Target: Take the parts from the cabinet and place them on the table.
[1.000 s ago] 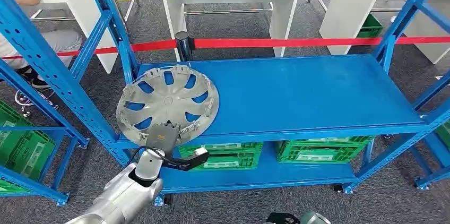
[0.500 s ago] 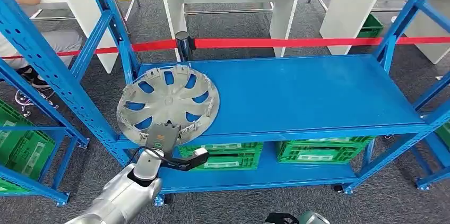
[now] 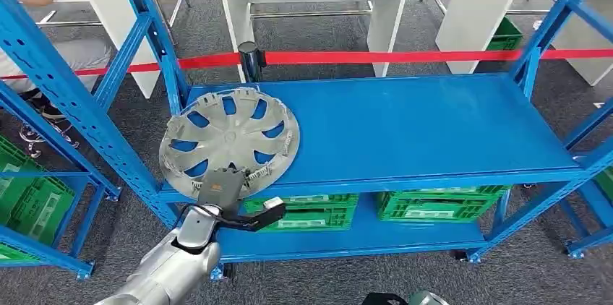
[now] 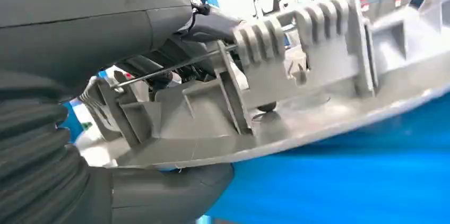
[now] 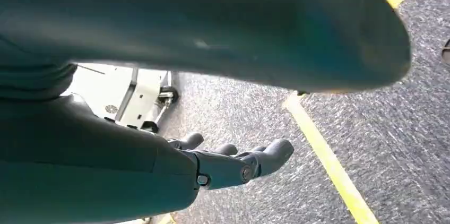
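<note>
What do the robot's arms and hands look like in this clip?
The left arm is a rounded silver shell with a black cable looping at the wrist. The left hand has a grey boxy back and dark fingers, one white-tipped. The right hand shows dark grey fingers behind a smooth grey cover.

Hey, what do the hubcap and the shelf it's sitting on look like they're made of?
Hubcap: probably moulded plastic with a matte silver-grey finish; the left wrist view shows ribs and clips on its rim. Shelf: likely painted steel, smooth glossy blue, with perforated uprights.

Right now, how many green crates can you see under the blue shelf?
2 under it: one green crate below the hubcap side, another toward the right. More green bins sit at far left; others may be hidden.
</note>
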Robot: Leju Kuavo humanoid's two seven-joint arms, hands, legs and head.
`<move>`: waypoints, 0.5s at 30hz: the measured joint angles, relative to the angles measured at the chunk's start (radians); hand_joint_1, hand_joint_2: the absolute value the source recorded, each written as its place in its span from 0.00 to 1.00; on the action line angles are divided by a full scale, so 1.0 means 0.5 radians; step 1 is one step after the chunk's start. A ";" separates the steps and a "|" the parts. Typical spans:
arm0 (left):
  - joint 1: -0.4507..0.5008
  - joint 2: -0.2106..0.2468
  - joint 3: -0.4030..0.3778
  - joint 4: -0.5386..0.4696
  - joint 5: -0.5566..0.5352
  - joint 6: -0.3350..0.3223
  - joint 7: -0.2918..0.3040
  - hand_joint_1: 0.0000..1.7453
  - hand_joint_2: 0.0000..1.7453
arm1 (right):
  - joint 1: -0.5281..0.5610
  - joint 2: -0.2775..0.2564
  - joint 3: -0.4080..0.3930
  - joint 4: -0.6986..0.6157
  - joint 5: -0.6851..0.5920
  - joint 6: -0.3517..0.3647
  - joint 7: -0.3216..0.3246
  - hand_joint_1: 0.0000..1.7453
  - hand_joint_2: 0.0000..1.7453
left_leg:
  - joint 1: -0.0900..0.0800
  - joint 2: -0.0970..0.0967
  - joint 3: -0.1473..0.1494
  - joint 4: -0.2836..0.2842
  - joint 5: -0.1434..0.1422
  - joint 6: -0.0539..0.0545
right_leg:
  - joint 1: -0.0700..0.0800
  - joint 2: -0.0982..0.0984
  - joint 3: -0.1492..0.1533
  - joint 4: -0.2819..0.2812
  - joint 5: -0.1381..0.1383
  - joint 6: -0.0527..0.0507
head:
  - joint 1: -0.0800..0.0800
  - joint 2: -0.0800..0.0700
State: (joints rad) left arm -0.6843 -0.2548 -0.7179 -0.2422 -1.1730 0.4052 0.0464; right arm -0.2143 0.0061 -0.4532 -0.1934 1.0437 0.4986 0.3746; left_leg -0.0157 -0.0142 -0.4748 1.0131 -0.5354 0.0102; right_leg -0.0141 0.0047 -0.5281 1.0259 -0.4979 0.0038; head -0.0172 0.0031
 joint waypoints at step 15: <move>0.009 -0.131 0.539 -0.095 0.810 0.240 -1.033 1.00 1.00 | 0.011 0.020 -0.067 0.000 -0.011 0.000 -0.031 0.00 0.00 | 0.000 -0.005 -0.028 0.002 0.009 -0.003 | -0.001 -0.002 -0.031 0.000 0.009 0.002 | 0.000 0.000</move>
State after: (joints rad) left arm -0.6796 -0.3205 -0.4484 -0.2895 -0.7681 0.5254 -0.4702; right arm -0.2088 0.0160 -0.4867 -0.1934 1.0384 0.4986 0.3590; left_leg -0.0157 -0.0166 -0.4888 1.0141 -0.5309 0.0087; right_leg -0.0144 0.0040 -0.5438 1.0261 -0.4935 0.0047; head -0.0172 0.0031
